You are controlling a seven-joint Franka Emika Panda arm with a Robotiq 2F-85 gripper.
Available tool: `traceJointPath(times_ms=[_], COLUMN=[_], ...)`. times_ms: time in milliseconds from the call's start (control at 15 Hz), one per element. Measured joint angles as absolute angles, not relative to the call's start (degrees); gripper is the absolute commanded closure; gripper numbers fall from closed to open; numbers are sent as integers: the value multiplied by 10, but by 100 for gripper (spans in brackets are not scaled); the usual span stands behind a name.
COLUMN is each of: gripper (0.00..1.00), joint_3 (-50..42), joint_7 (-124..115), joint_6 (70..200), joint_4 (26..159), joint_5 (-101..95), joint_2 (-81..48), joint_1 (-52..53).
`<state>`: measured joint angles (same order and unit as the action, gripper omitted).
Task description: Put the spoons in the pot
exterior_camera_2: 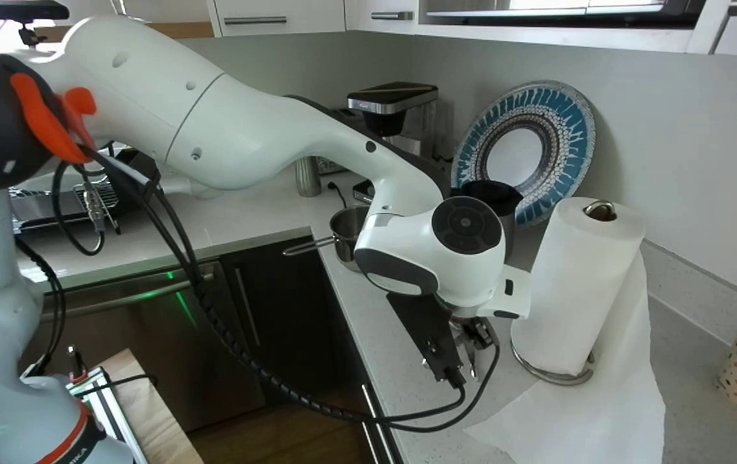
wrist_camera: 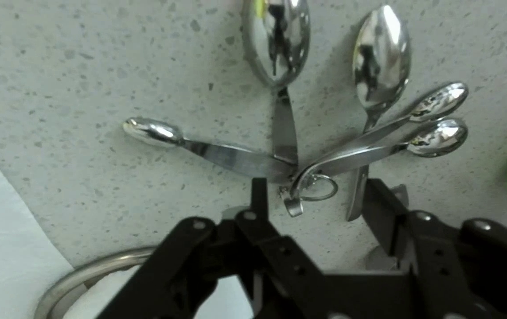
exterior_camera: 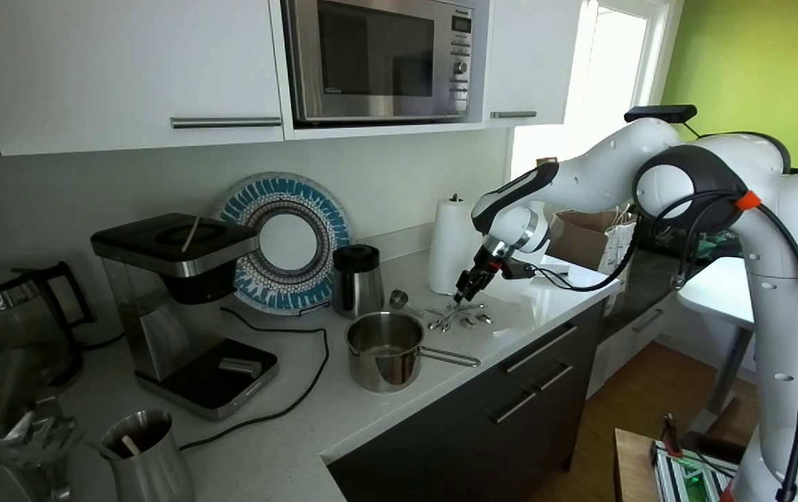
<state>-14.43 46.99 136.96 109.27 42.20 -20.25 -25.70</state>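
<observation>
Several silvery spoons [exterior_camera: 444,321] lie fanned out on the white counter. In the wrist view the spoons [wrist_camera: 247,161] cross and overlap at their handle ends, with a small metal ring [wrist_camera: 324,195] there. My gripper [exterior_camera: 460,298] points down just above them. In the wrist view the gripper [wrist_camera: 314,188] is open; the ring and handle ends show between its fingertips, and one handle lies close by the right finger. The shiny pot [exterior_camera: 385,354] stands upright nearby, its handle over the counter edge. The pot [exterior_camera_2: 345,227] is partly hidden by the arm in an exterior view.
A paper towel roll [exterior_camera: 446,244] on a metal stand is close behind the gripper, its loose sheet [exterior_camera_2: 591,412] on the counter. A silvery jug with a black top [exterior_camera: 358,279], a scoop [exterior_camera: 399,300], a coffee machine [exterior_camera: 183,307] and a patterned plate [exterior_camera: 249,275] stand around the pot.
</observation>
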Motion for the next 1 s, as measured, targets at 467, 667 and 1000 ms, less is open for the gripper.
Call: traceJointPath(times_ms=[467, 667, 1000], gripper=[64, 53, 60], joint_3=[-133, -127, -117], joint_7=[452, 450, 450], joint_6=[1371, 1372, 1373], joint_4=[1070, 1060, 1051], joint_5=[422, 422, 424], joint_2=[-236, -242, -244], joint_1=[-271, -275, -283])
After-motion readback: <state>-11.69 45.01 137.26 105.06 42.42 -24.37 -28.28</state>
